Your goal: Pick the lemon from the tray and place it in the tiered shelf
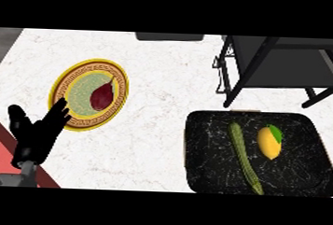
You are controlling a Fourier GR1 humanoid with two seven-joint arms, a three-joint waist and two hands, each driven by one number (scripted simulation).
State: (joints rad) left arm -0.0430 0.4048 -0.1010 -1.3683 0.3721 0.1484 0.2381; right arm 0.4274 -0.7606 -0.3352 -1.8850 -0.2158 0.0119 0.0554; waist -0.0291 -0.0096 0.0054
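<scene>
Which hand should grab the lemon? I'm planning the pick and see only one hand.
Probably the right: the lemon lies in the tray at right, while the left hand rests open far left. The right hand isn't in view.

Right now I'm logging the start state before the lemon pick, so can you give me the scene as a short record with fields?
target: yellow lemon with green leaf, lying in the tray
tray: black marbled square tray, at lower right
beside target: long green cucumber, left of the lemon, apart from it
goal: dark metal tiered shelf, behind the tray
other: yellow-rimmed round plate holding a dark red fruit
left robot hand: open, resting at lower left
right robot hand: not in view
</scene>
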